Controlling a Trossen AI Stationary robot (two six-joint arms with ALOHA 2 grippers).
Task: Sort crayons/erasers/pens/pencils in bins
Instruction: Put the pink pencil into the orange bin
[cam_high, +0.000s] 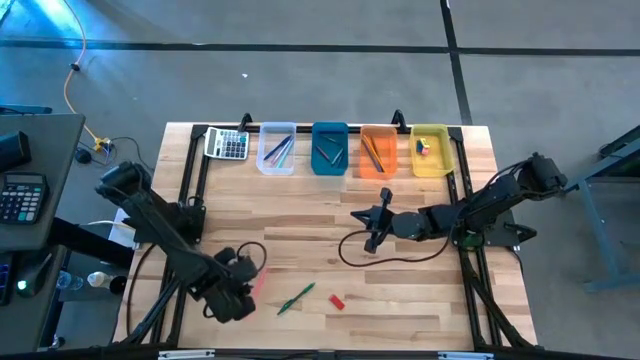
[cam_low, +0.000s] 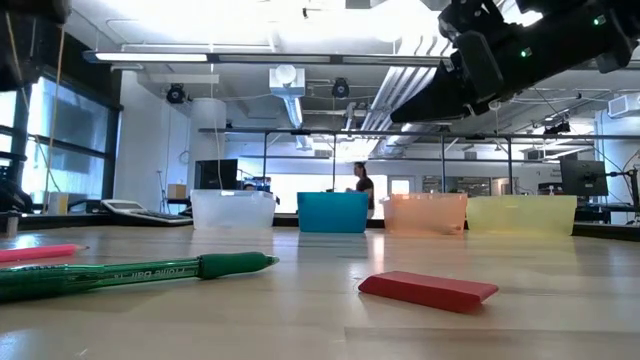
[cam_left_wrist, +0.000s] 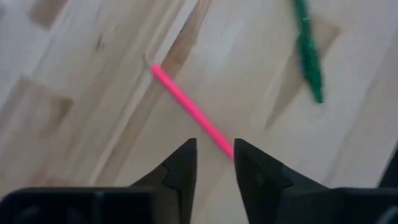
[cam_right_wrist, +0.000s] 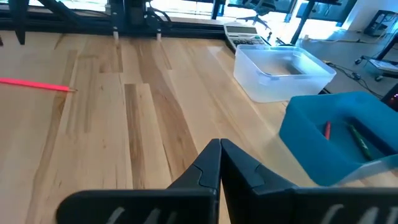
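Observation:
A thin pink stick (cam_left_wrist: 189, 109) lies flat on the wood near the table's front left. My left gripper (cam_left_wrist: 214, 158) hangs over its near end, open; that end runs out of sight under one fingertip (cam_left_wrist: 245, 155). Whether they touch, I cannot tell. In the high view this gripper (cam_high: 243, 275) stands beside the stick (cam_high: 258, 283). To their right lie a green pen (cam_high: 296, 298) and a red eraser (cam_high: 336, 300). My right gripper (cam_high: 375, 228) is shut over the table's middle, holding nothing. Four bins stand along the far edge: clear (cam_high: 277, 147), blue (cam_high: 329, 148), orange (cam_high: 377, 150), yellow (cam_high: 430, 150).
A grey calculator (cam_high: 227, 144) sits left of the clear bin. Sticks lie in the clear, blue and orange bins; small blocks (cam_high: 424, 147) lie in the yellow one. A black cable (cam_high: 350, 255) loops in the air by my right gripper. Bare wood lies between the arms.

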